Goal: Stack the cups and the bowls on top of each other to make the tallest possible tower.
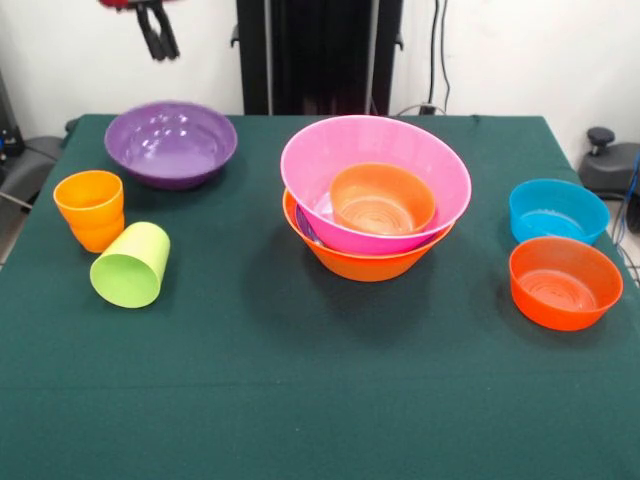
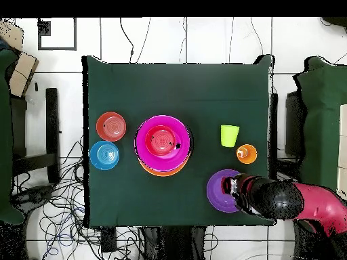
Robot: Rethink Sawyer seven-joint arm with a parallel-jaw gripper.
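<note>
While the gripper (image 1: 158, 40) hung over the purple bowl (image 1: 171, 143), empty, it was closed. An off-centre grasp could have tipped the tower (image 1: 375, 195).

A dark green tablecloth (image 1: 300, 400) covers the table; loose cables (image 2: 57, 223) trail beside it.

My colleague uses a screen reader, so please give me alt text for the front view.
A tower of nested bowls stands mid-table: yellow-orange bowl outermost, pink bowl in it, small red-orange bowl inside. Left: purple bowl, upright orange cup, lime green cup on its side. Right: blue bowl and red-orange bowl. The gripper hangs above the purple bowl.
</note>
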